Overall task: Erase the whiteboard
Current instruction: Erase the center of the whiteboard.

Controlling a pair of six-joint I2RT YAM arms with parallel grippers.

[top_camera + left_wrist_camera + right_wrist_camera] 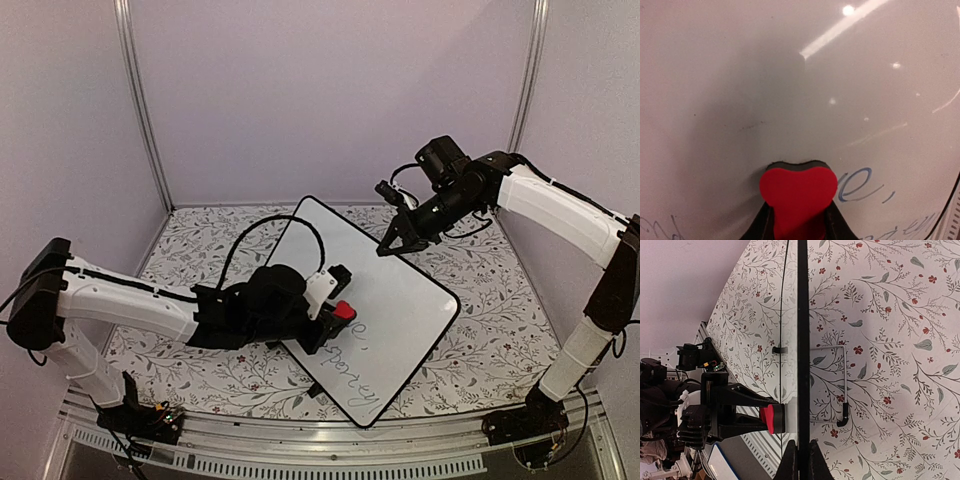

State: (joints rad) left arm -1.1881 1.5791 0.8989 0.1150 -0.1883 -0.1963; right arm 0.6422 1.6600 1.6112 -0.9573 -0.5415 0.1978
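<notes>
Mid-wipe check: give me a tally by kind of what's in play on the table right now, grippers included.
whiteboard: 1
red eraser: 1
grippers: 2, the left gripper shut on the red eraser, the right gripper shut on the whiteboard's edge
Total: 4

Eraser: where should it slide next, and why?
Probably a short slide sideways onto the nearest writing. The left pincer is shut on the eraser, which sits against the board, and the letters just beside it are unwiped. The right pincer grips the board's far edge, so the board likely won't slip.
</notes>
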